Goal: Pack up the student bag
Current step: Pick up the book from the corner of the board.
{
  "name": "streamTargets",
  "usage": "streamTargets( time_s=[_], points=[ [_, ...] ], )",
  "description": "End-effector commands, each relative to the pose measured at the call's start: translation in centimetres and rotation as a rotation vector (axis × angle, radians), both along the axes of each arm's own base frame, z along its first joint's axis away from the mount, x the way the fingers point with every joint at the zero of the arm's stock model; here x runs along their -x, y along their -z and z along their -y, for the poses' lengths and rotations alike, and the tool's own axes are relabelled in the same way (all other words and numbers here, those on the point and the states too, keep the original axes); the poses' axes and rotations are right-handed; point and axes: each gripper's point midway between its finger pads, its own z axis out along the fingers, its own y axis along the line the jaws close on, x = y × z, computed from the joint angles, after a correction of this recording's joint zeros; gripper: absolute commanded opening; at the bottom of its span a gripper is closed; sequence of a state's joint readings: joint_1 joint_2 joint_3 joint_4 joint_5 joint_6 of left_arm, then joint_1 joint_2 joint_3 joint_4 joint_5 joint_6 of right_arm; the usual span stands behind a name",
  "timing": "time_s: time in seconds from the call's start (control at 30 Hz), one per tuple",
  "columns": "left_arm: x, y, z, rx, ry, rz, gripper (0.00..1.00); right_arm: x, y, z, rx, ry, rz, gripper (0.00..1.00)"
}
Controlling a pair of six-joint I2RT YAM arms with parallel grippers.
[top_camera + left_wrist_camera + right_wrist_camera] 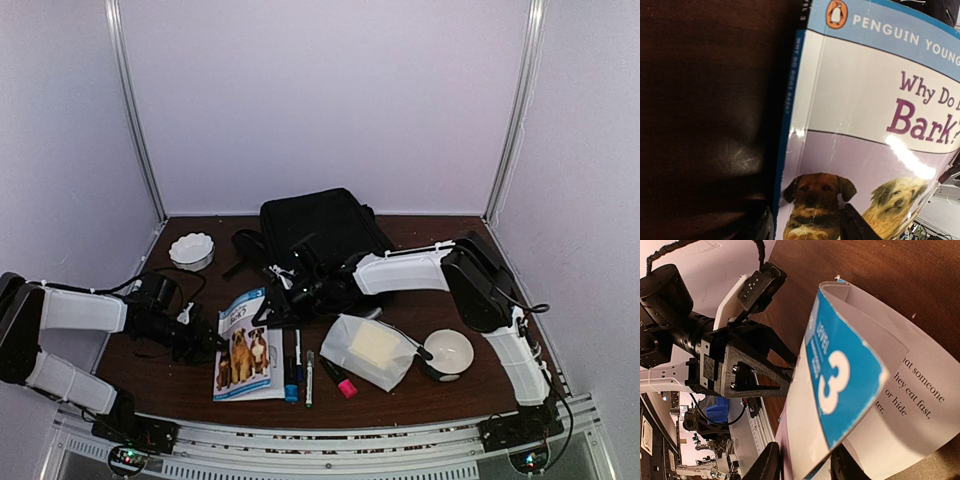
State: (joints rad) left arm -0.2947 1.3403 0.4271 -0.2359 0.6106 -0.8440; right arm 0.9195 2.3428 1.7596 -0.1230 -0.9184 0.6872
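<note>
White walls (320, 100) on 3 sides; dark brown wooden table (430, 400); even light.

We saw a dark wooden desk (450, 400) carrying the student bag (320, 225) far back, a fluted dish (191, 250) left, and a book (245, 350), markers (298, 370), pouch (372, 350) and bowl (448, 352) nearer.

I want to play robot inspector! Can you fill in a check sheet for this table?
Surface: dark brown wooden table.
Job's things: large black fabric backpack at the back, paperback dog book.
Clutter: marker pens, translucent white pouch, white fluted dish, white round bowl.
Grippers: left gripper, fingers partly closed at the book's spine; right gripper, fingers pinch its curled cover.
Cables: black braided cable looped over the left arm.
Surroundings: white walls, metal corner posts.
</note>
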Motion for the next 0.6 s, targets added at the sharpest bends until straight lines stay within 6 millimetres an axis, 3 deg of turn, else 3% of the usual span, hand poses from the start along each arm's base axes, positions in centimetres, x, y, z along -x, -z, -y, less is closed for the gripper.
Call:
streamTargets(
  time_s=[0.0, 0.13, 0.23, 0.37, 0.57],
  points=[
    [5.9, 5.8, -4.1, -0.245, -0.029, -0.237, 0.49, 0.6, -1.3, -0.5, -0.004, -0.018, 0.032, 0.37],
    [5.9, 5.7, -4.4, -0.266, -0.036, -0.23, 0.5, 0.2, -0.4, -0.4, 0.028, 0.007, 0.018, 0.49],
    [5.7, 5.5, -4.6, -0.272, -0.048, -0.22, 0.5, 0.6, -1.4, -0.9, -0.03, -0.002, -0.02, 0.6],
    [5.8, 5.6, -4.6, -0.276, -0.049, -0.223, 0.5, 1.2, -4.5, -2.1, -0.182, -0.015, -0.128, 0.61],
    [6.0, 5.7, -4.7, -0.278, -0.052, -0.225, 0.5, 1.4, -6.5, -1.4, -0.219, 0.002, -0.137, 0.59]
  ],
)
